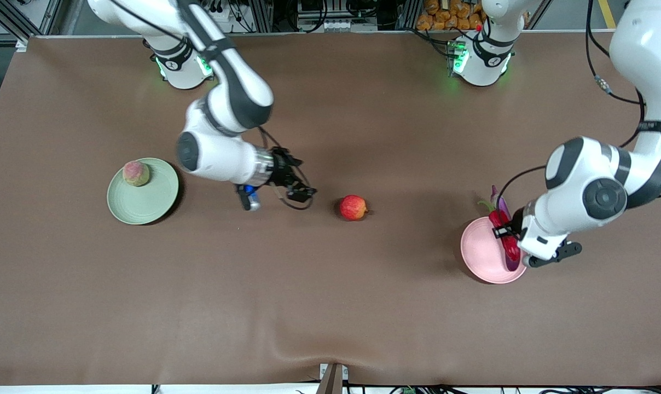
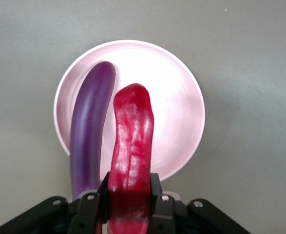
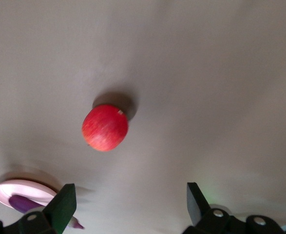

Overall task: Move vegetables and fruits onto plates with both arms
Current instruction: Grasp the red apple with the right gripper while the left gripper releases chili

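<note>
My left gripper [image 1: 506,235] is shut on the red chili pepper [image 1: 497,219] and holds it over the pale pink plate [image 1: 481,249]. The left wrist view shows the chili [image 2: 130,141] between the jaws, beside the purple eggplant [image 2: 86,141], which lies on the pink plate [image 2: 177,112]. The eggplant [image 1: 504,208] sticks out over the plate's rim. My right gripper [image 1: 303,191] is open and empty above the table, beside the red apple [image 1: 353,207]. The apple [image 3: 105,127] lies on the cloth ahead of the open jaws. The peach [image 1: 135,173] sits on the pale green plate [image 1: 144,202].
The brown cloth-covered table [image 1: 330,306] holds nothing else. The green plate is toward the right arm's end and the pink plate toward the left arm's end. The pink plate [image 3: 16,190] with the eggplant [image 3: 21,202] also shows in the right wrist view.
</note>
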{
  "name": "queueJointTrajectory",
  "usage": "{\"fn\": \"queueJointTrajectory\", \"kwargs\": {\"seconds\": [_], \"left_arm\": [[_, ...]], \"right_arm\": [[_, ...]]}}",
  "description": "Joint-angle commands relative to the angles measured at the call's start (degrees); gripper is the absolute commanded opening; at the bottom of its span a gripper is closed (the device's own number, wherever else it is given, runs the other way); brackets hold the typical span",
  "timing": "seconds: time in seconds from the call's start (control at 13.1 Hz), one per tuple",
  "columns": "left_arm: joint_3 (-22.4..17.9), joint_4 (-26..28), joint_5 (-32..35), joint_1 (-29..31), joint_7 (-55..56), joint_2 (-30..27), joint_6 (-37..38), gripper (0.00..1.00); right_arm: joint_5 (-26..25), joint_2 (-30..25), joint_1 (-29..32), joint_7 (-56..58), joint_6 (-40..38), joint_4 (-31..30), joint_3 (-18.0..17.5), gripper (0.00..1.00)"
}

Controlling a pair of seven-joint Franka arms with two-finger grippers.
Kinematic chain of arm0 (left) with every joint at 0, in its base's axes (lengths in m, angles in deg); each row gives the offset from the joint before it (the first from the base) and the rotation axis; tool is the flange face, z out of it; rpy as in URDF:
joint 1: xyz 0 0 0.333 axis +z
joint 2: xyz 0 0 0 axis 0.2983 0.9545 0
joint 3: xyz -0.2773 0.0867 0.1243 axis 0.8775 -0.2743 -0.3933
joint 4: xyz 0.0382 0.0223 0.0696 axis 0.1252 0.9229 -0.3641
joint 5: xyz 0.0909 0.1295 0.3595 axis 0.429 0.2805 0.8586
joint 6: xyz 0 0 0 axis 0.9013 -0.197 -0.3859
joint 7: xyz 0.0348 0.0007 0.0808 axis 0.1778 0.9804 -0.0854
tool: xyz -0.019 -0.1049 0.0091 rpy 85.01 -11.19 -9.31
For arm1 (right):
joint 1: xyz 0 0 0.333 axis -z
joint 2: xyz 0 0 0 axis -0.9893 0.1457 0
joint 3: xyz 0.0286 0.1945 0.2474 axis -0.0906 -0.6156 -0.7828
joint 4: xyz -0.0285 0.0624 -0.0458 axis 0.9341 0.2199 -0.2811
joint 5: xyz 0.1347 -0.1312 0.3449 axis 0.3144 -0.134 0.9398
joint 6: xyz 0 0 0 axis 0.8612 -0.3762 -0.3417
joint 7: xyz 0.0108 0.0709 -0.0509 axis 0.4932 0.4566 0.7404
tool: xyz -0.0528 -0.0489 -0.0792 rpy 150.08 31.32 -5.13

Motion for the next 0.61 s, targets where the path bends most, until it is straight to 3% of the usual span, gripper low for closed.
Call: {"fn": "queueJointTrajectory", "kwargs": {"seconds": [0.0,0.08,0.15,0.38,0.53], "left_arm": [[0.03,-3.82,6.94,-1.49,0.07,4.87,0.75,0.21],[-0.06,-4.09,8.28,-1.49,0.07,5.58,0.49,0.49],[-0.14,-4.61,8.11,-1.49,0.76,5.59,-0.03,0.99],[0.9,-4.7,7.76,-0.97,0.51,2.88,0.31,1.0],[3.89,-4.7,7.5,0.61,0.51,-1.86,2.24,1.0]], "right_arm": [[-0.07,5.79,-1.92,-3.02,2.73,5.6,0.92,1.0],[-0.07,6.85,-3.49,-3.11,7.02,5.34,0.92,1.0],[0.02,8.6,-4.81,-3.29,11.24,5.43,0.92,1.0],[0.02,13.09,-8.95,-5.82,21.19,5.34,1.27,1.0],[0.02,14.85,-9.83,-7.94,22.53,5.86,1.27,1.0]]}}
